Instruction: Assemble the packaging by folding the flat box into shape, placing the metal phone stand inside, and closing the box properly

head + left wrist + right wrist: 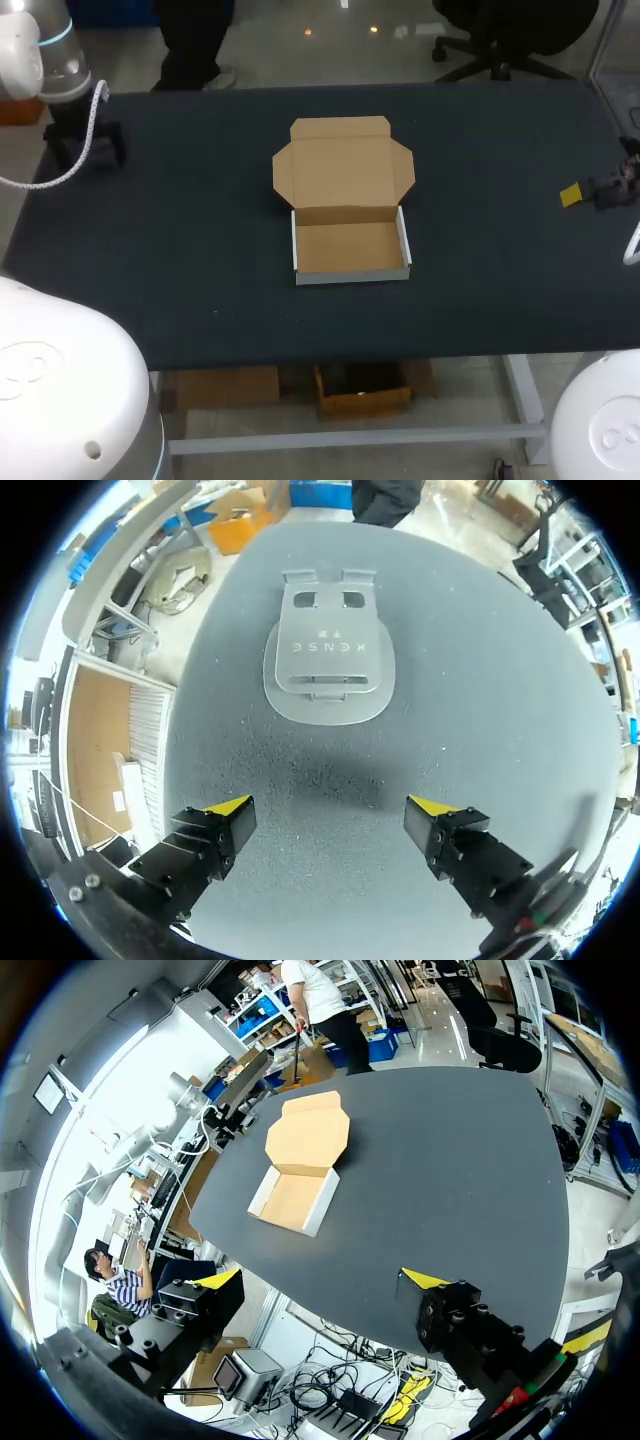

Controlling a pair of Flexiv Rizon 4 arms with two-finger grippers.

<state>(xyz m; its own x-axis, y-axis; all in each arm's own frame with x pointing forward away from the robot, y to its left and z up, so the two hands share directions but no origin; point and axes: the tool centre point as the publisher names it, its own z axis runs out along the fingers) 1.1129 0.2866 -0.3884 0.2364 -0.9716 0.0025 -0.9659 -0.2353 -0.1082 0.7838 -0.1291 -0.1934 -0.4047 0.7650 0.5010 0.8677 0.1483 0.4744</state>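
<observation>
The cardboard box (349,247) sits mid-table, folded into a shallow tray with white outer walls. Its brown lid (343,165) lies open and flat behind it. In the right wrist view the box (297,1165) lies far ahead of my open right gripper (320,1280), which hangs off the table's right edge (597,191). The grey metal phone stand (328,660) lies flat on the table, just ahead of my open left gripper (330,808). That left gripper (86,143) is at the far left of the table; the stand is hidden under it in the head view.
The dark table (200,250) carries only the box and the stand. Its front edge runs below the box, and its right edge is close to my right gripper.
</observation>
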